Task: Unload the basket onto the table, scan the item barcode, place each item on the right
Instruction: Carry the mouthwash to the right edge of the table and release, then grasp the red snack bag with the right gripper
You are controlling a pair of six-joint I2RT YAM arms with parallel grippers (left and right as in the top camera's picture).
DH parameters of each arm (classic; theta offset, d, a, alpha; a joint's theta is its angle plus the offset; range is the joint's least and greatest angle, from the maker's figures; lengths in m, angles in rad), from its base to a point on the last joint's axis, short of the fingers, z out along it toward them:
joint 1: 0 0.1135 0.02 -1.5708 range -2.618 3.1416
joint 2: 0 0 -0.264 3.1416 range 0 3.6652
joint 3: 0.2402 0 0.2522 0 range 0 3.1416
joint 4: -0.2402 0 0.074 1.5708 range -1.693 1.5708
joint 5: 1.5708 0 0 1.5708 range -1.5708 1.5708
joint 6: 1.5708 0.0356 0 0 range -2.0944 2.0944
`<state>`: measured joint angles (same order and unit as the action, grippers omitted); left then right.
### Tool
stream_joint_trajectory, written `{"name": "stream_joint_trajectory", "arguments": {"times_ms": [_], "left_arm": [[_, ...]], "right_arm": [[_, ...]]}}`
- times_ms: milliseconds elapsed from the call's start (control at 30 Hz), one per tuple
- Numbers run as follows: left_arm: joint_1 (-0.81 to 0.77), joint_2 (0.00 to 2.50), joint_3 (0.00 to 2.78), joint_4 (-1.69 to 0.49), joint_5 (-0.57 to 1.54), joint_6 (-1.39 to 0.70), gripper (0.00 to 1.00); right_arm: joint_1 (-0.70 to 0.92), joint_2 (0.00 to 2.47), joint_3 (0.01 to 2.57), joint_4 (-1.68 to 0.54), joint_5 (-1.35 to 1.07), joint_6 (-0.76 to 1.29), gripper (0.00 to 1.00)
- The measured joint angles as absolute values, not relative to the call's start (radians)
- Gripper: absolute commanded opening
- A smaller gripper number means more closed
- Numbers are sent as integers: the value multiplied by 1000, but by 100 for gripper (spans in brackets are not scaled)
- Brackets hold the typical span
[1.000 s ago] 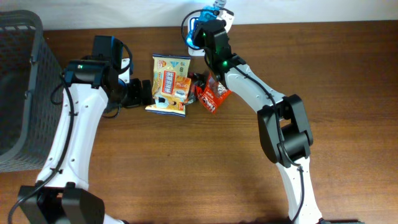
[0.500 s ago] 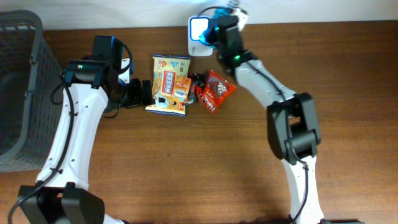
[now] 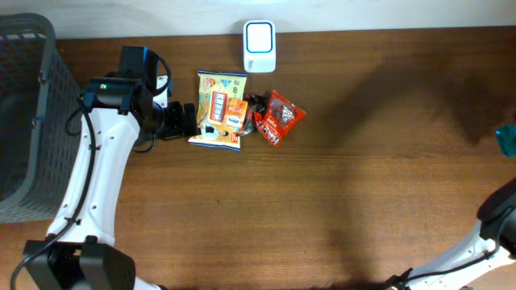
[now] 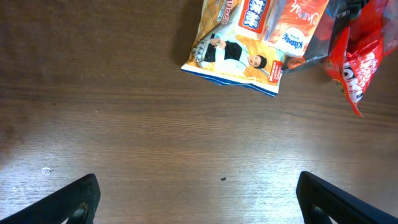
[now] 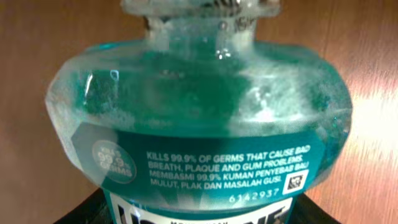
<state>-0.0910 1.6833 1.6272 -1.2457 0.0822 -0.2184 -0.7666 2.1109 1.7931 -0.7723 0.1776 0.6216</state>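
Teal liquid in clear plastic fills the right wrist view: the mouthwash bottle sits hard up against the lens, neck at the top of the frame and broad shoulders below. The right gripper is clamped on it at a middling width. Only dark slivers of the fingers show at the bottom corners, so the grip looks to be low on the body, which leaves the label uncovered for reading.

That label is a dark teal band with white print about killing germs, a round badge at its left and a small square code at its right. No striped barcode shows on this face, and the bottle is probably about to be set down.

From overhead, the bottle is just a teal sliver at the far right edge, mid-height, well apart from the white scanner at top centre. Whether the scan is done cannot be told.

The left gripper is spread wide and empty, well above bare table, just beside the yellow snack bag and the red packet, likely waiting its turn
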Motion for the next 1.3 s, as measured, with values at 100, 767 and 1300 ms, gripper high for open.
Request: {"name": "stream_joint_trajectory", "arguments": {"times_ms": [100, 767, 1300], "left_arm": [[-91, 1683, 1627, -1246, 82, -218, 99], [-91, 1683, 1627, -1246, 82, -218, 99], [-91, 1683, 1627, -1246, 82, -218, 99]], "right_arm": [[-848, 2155, 1780, -713, 175, 570, 43], [-384, 2022, 1932, -928, -656, 184, 100], [362, 2353, 1941, -933, -292, 367, 4]]}}
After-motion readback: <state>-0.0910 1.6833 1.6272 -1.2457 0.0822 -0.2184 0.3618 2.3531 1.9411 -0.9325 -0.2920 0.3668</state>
